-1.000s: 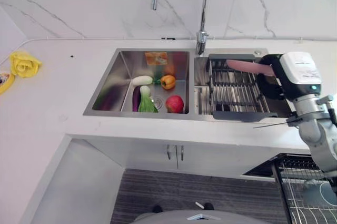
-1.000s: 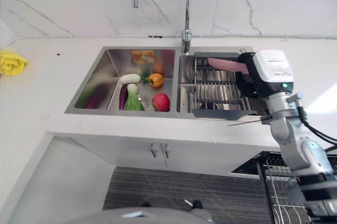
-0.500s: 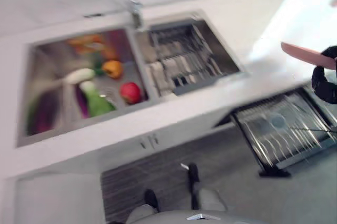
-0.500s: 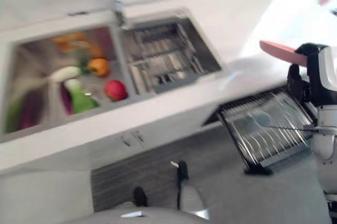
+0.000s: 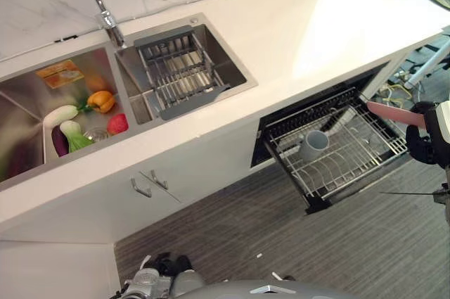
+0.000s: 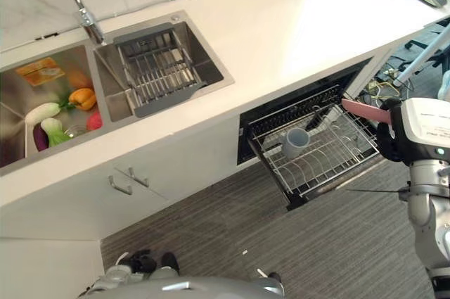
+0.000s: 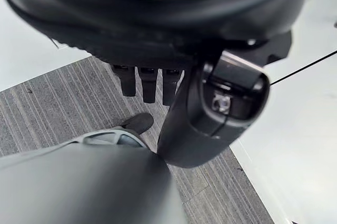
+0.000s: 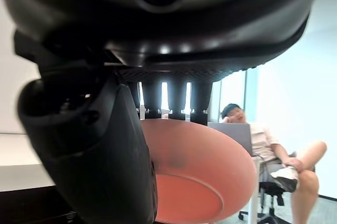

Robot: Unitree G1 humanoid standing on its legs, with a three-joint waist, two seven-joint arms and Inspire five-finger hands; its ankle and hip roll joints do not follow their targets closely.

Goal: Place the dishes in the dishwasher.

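Pink plate (image 6: pixel 365 110), stiff, smooth and breakable I'd guess, pinched by its rim in my right hand (image 6: pixel 391 138) beside the open dishwasher rack (image 6: pixel 316 153); left hand (image 7: pixel 158 84) hangs relaxed, holding nothing.

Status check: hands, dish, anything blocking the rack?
Right hand shut on pink round plate, beside pulled-out wire dishwasher rack. Left hand open, low, idle. Grey cup already in rack; plate slots free.

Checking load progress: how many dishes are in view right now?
2. A pink plate pinched in the right hand above the pulled-out dishwasher rack; a grey cup already standing in that rack. More may be hidden further inside.
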